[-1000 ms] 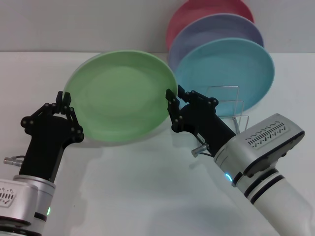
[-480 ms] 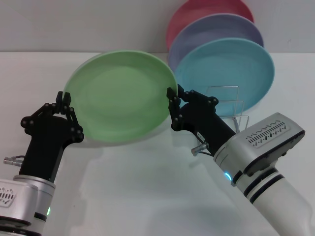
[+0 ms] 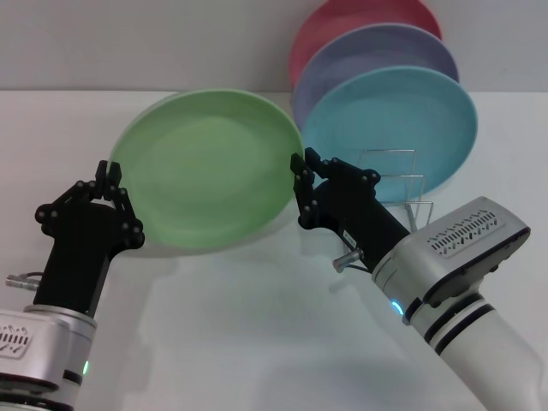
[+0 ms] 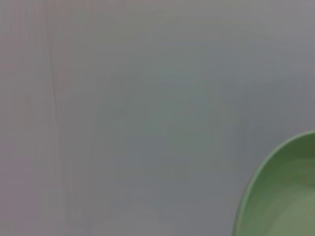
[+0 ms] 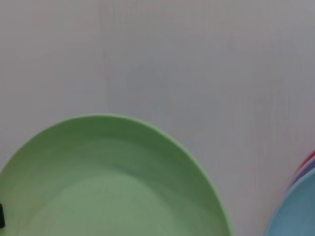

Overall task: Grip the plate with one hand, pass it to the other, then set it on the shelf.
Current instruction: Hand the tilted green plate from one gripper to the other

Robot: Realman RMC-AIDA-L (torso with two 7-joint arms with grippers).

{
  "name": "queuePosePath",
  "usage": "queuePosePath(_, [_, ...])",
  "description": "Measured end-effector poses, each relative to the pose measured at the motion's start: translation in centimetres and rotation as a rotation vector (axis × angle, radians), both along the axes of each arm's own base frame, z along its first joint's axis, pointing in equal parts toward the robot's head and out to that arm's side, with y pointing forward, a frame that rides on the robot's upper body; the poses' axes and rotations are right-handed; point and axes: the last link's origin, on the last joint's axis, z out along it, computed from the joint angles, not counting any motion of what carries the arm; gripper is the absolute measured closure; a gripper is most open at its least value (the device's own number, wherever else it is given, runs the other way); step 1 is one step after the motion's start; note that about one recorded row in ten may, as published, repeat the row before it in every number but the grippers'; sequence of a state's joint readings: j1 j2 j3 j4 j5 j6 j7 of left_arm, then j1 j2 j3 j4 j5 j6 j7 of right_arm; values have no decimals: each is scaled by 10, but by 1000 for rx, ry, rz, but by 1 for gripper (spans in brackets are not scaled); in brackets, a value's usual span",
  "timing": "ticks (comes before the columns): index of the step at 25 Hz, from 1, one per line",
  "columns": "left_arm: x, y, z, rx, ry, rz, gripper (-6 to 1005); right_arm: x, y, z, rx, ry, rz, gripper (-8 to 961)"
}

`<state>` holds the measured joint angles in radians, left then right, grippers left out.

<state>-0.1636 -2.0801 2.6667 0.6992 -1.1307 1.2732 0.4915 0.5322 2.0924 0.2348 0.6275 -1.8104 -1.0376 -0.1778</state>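
The light green plate (image 3: 205, 171) hangs tilted above the white table, held at both sides. My left gripper (image 3: 110, 177) is shut on its left rim. My right gripper (image 3: 301, 164) is closed on its right rim. The plate also fills the lower part of the right wrist view (image 5: 108, 187) and shows at the edge of the left wrist view (image 4: 285, 196). The silver wire shelf (image 3: 402, 184) stands just behind my right gripper, at the back right.
A turquoise plate (image 3: 402, 128), a lavender plate (image 3: 377, 51) and a pink plate (image 3: 342, 21) stand upright in the shelf at the back right. The white table (image 3: 257, 325) stretches in front of the arms. A grey wall is behind.
The green plate has shifted slightly; its right edge has drawn in a little at my right gripper and its lower edge sits a bit lower. Both arms have barely moved.
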Motion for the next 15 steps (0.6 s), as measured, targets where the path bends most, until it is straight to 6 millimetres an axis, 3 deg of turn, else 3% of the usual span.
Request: queuePosePath(15, [6,-4,-4,11,48,13,959,0,3,0,3,-12,5,835])
